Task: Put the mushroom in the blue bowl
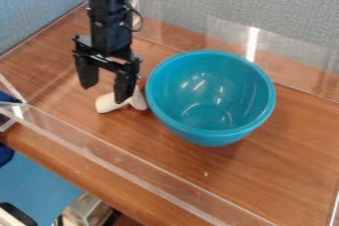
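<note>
1. The end effector (109,81) is black and points straight down from a dark arm that enters from the top of the view; its two fingers (83,71) stand wide apart and nothing is clamped between them.
2. The mushroom (117,100) lies on its side on the table (59,66), directly below the end effector and partly covered by it, so only part of its cream-white body shows between and under the fingertips.
3. Whether the fingertips touch the mushroom cannot be told from this view; they hang just over it, one on each side.
4. The blue bowl (209,96) sits upright on the table just right of the mushroom, its left wall very near the mushroom and the right finger.
5. The bowl's inside is glossy teal and holds nothing visible.
6. The table is a brown wooden surface, edged by clear plastic walls (146,185) along the near side and at the far right.
7. A grey-blue fabric panel (239,2) stands behind the table on the far side.
</note>
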